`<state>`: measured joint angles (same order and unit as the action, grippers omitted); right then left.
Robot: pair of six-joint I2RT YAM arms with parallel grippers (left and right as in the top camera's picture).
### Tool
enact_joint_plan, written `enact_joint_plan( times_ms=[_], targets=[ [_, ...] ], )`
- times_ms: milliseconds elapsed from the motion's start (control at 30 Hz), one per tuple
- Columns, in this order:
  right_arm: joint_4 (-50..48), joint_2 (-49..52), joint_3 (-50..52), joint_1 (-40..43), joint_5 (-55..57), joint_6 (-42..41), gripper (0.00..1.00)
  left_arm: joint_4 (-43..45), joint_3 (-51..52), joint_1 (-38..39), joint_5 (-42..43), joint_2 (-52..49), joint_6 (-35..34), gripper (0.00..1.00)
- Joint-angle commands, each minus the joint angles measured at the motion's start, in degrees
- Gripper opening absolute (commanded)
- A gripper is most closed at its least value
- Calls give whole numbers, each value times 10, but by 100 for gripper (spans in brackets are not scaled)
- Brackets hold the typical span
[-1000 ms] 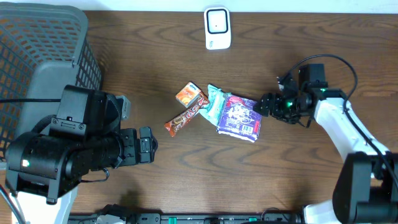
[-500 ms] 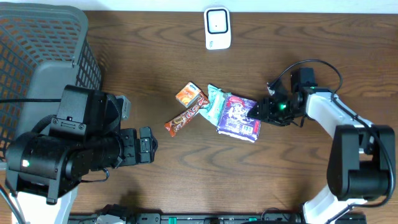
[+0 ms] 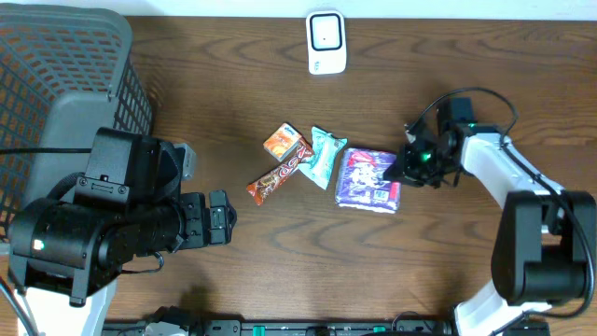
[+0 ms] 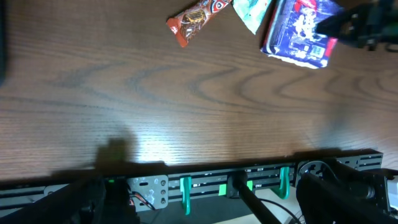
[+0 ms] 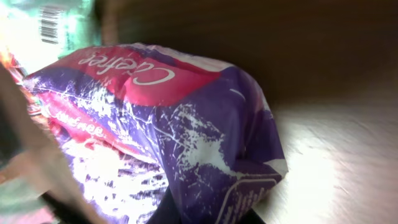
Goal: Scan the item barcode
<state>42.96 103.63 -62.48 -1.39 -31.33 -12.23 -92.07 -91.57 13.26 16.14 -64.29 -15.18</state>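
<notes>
Dark wood-grain desk [image 3: 233,103] runs under everything, with a grey mesh basket [image 3: 65,75] at one end behind the left arm. The right hand [image 3: 402,171] has its fingers together, pinched on the nearest edge of the purple Carefree packet [image 3: 366,177]. The packet lies flat on the desk directly ahead of that hand. The left hand [image 3: 220,217] hangs with fingers wide apart and nothing between them, well apart from the packet.

The step in hand looks like the pick-up before the scan. A thin edge grip on a soft pouch will likely let it droop and twist. The lift should therefore be slow and straight up first, to clear the teal packet [image 3: 326,155] lying just beyond the purple one from the hand. The white scanner [image 3: 326,42] stands well away from the hand at the desk's far edge. The packet's code should be turned to face it and kept flat.

The packet is glossy film, plump and creased, purple with a pink-red band, white lettering and white splashes. A small white panel [image 3: 380,195] near the corner close to the hand may be the barcode, but it is too small to be sure.
</notes>
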Motion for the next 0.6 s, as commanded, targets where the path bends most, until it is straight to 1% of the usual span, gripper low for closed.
enact_joint_plan(
  times_ms=[0,167,300,333,400,567],
  targets=[
    [58,-68,-68,-10,166,-49,1,-11,-4,-2,-4,0,1,98],
    [162,-121,-137,-29,368,-120,1,-11,-4,-2,-4,0,1,98],
    [213,-143,-140,-59,582,-191,1,-11,-4,-2,-4,0,1,98],
    [230,-143,-140,-66,621,-209,1,-11,-4,-2,-4,0,1,98],
    [256,-135,-137,-78,670,-242,1,-11,-4,-2,-4,0,1,98],
    [273,-103,-134,-100,713,-249,1,-11,-4,-2,-4,0,1,98]
  ],
)
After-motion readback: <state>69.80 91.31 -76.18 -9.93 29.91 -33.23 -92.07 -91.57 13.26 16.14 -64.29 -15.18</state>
